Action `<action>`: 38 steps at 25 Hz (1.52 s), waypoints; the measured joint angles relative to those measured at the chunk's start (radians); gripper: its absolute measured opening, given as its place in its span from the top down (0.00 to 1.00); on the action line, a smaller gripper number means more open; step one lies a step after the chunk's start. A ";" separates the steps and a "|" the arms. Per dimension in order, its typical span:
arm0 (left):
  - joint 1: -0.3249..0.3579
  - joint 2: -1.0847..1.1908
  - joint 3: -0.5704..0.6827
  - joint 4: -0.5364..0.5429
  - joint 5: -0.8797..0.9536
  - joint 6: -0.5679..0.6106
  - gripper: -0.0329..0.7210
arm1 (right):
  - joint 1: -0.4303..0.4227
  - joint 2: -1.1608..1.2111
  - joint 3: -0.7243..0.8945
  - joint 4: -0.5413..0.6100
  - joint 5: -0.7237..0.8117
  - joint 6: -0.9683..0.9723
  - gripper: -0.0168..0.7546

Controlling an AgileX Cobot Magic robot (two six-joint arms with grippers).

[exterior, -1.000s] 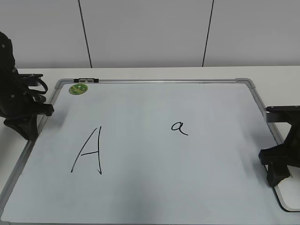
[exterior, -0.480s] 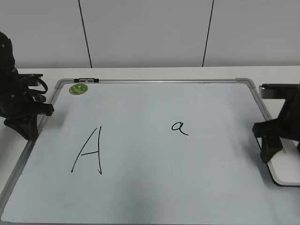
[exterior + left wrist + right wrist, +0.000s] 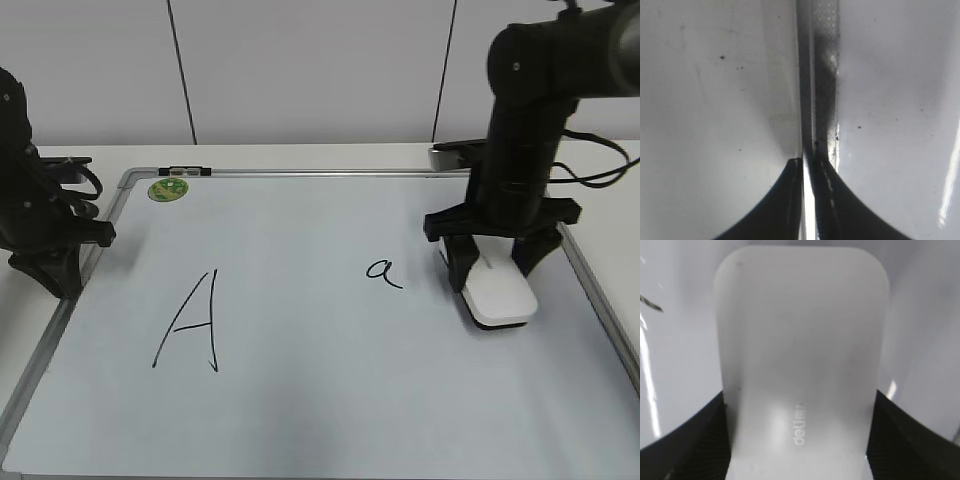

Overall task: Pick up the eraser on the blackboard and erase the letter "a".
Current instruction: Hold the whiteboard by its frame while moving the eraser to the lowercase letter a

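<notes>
The white eraser [image 3: 500,296] lies flat on or just above the blackboard [image 3: 330,410], a little right of the small letter "a" [image 3: 382,271]. My right gripper [image 3: 490,270] is shut on the eraser, one finger on each long side. In the right wrist view the eraser [image 3: 800,340] fills the frame between my right gripper's [image 3: 799,402] dark fingers [image 3: 695,440]. A black stroke [image 3: 650,302] shows at the left edge there. My left gripper [image 3: 52,272] rests shut and empty at the board's left frame; it also shows over the frame [image 3: 822,75] in the left wrist view [image 3: 810,165].
A tall capital "A" [image 3: 190,325] is drawn on the board's left half. A round green sticker [image 3: 167,189] sits at the far left corner. The white table [image 3: 600,160] surrounds the board, with a pale wall behind.
My right arm has carried the eraser from the board's near right edge up and left, to just right of the "a". The left arm has not moved.
</notes>
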 joint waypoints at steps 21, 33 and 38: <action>0.000 0.000 -0.001 0.000 0.000 0.000 0.89 | 0.088 0.244 -0.338 0.067 0.048 -0.041 0.30; 0.000 0.000 -0.001 0.000 0.000 0.000 0.88 | 0.196 0.258 -0.348 0.193 0.040 -0.074 0.30; 0.000 0.000 -0.001 0.000 0.000 0.000 0.88 | 0.211 0.264 -0.363 0.249 0.036 -0.088 0.30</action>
